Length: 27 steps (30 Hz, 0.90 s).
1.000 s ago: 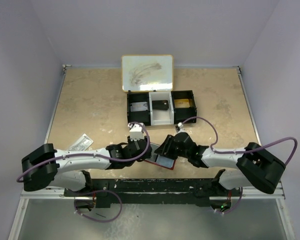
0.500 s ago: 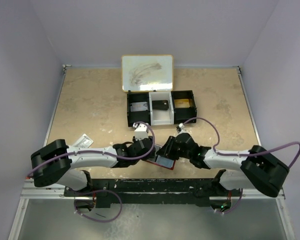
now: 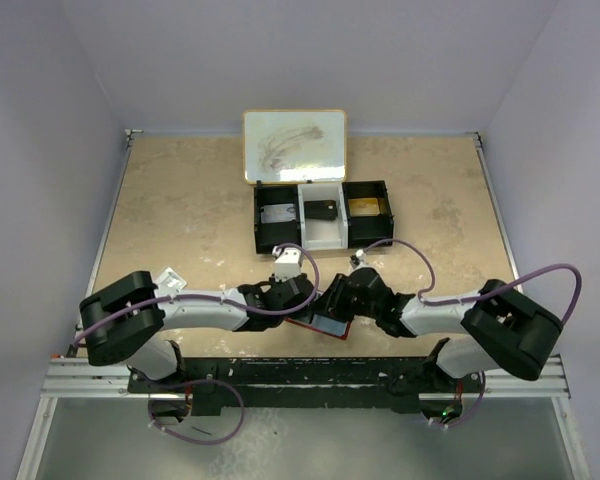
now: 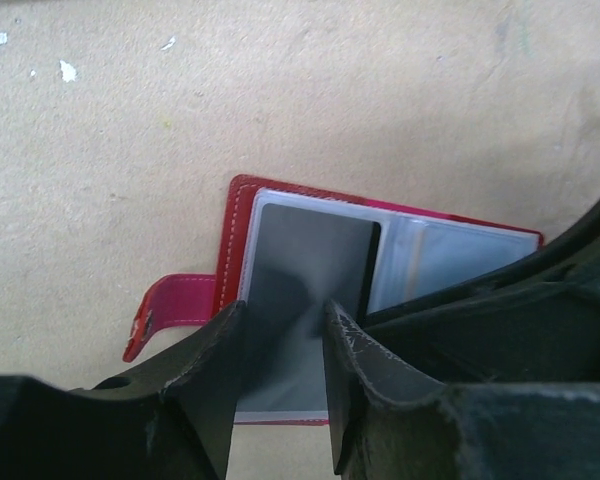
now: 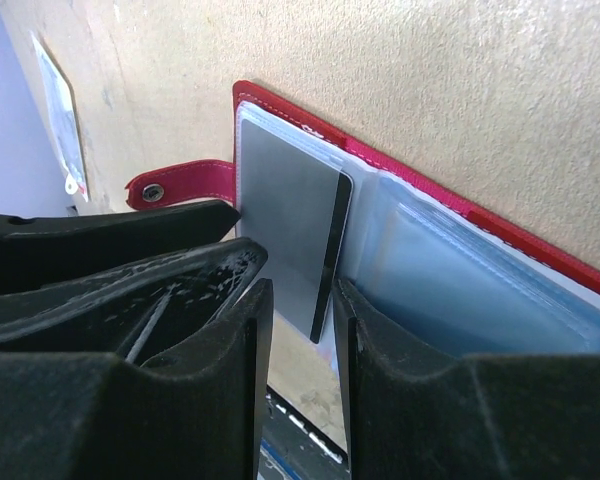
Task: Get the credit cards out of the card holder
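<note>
The red card holder (image 3: 325,326) lies open and flat near the table's front edge, its side tab (image 4: 175,303) pointing left. A grey credit card (image 4: 305,255) with a dark stripe (image 5: 332,240) sits over its left sleeve; the right sleeves (image 5: 460,270) look pale blue. My left gripper (image 4: 285,312) hangs over that card, open, with a finger on each side of it. Coming from the right, my right gripper (image 5: 302,290) is open too, and the card's striped near edge lies in its gap. Both grippers (image 3: 302,298) (image 3: 332,300) meet above the holder.
A black three-compartment tray (image 3: 265,235) with a white middle stands behind the holder, with cards in it. A white board (image 3: 294,146) lies at the back. A paper slip (image 3: 165,283) lies at the left. The two grippers' fingers (image 5: 130,260) nearly touch.
My left gripper has swung right and down onto the holder, its jaws narrowing. The right gripper's jaws have narrowed slightly and stayed at the holder.
</note>
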Available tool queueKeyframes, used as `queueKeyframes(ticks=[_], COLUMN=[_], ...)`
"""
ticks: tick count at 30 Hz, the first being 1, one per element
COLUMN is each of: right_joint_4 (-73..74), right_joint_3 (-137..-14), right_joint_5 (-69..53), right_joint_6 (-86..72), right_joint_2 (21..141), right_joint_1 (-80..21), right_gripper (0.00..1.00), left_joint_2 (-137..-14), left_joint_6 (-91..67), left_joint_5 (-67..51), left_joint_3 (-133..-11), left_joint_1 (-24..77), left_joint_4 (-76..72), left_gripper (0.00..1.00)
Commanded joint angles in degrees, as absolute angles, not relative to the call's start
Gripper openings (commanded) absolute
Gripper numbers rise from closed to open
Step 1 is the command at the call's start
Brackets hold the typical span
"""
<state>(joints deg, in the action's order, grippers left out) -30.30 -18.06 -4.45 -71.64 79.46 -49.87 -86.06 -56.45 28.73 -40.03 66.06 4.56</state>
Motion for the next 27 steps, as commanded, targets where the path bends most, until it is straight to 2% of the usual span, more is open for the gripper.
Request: queueKeyframes(ticks=[1, 17, 27], right_joint_4=[-28.57, -26.05, -25.36], right_joint_3=[-16.26, -15.97, -16.27], right_joint_5=[-1.72, 0.28, 2.27], right_joint_6=[-73.59, -76.0, -78.64], right_joint_2=[78.5, 77.62, 79.04], right_joint_1=[-50.01, -50.01, -50.01], right_gripper=[0.34, 0.36, 0.36], left_joint_2=[-87.29, -89.42, -89.55], left_joint_6=[-56.65, -57.56, -57.39], left_joint_5=[29.24, 26.25, 23.72], left_joint_3=[-41.81, -38.63, -37.26], left_joint_1=[65.83, 65.79, 65.83], left_joint_4=[6.06, 4.23, 1.97], left_gripper=[0.32, 0.2, 0.18])
